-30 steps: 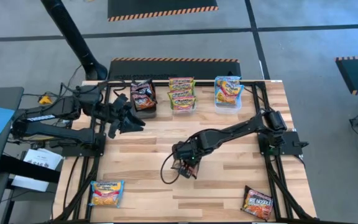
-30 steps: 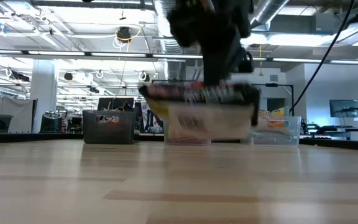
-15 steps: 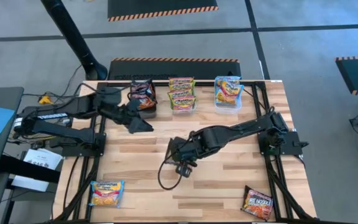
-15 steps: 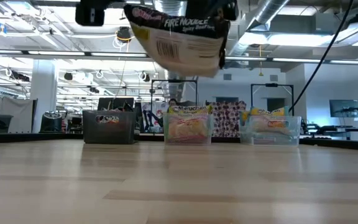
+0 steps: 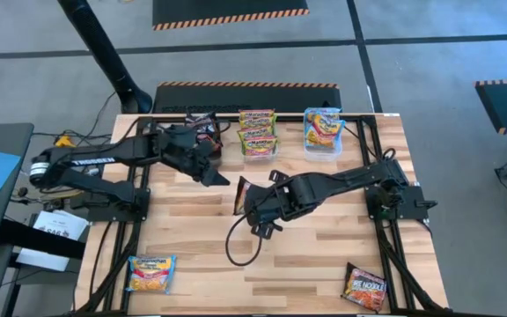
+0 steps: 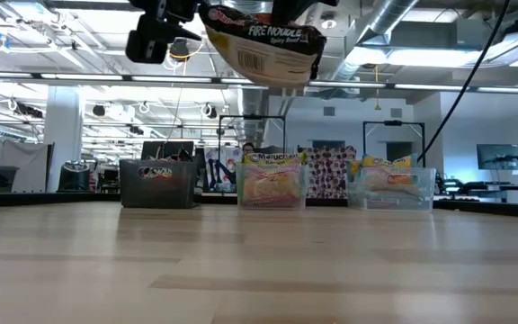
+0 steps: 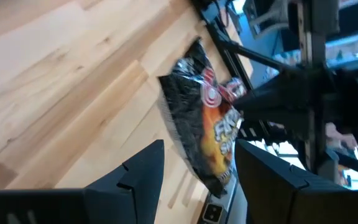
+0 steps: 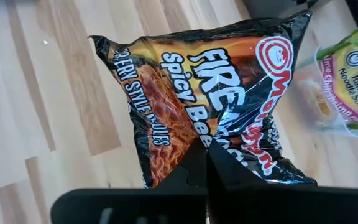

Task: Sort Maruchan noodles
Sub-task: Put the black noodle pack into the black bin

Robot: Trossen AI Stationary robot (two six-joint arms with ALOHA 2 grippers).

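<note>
A dark Maruchan noodle packet (image 8: pixel 210 87) hangs high over the table's middle, with my right gripper (image 8: pixel 207 163) shut on it; the high view shows packet (image 5: pixel 240 195) and right gripper (image 5: pixel 253 202) together. My left gripper (image 5: pixel 218 176) is just left of it, open, its fingers (image 7: pixel 145 168) standing apart and pointing at the packet (image 7: pixel 204 118), still short of it. At the far edge three tubs hold more packets: dark ones (image 5: pixel 202 134), green-orange ones (image 5: pixel 258 134), light blue ones (image 5: pixel 324 129). My right gripper pinches the dark packet between its two shut fingers at the middle of one edge (image 8: pixel 209 138), where the plastic puckers. The packet is lifted clear of the table and tilted, its barcode side (image 6: pixel 263 56) toward the table's near edge.
An orange packet (image 5: pixel 151 273) lies at the near left corner and a dark one (image 5: pixel 364 286) at the near right corner. A black cable loops (image 5: pixel 240 246) below the right gripper. Bare wood (image 5: pixel 324 246) spans the table's middle and near part.
My right gripper has risen with the dark packet, lifting it from just above the table to well clear of it, and has turned it about. My left gripper has moved toward the table's right and down, closer to the packet.
</note>
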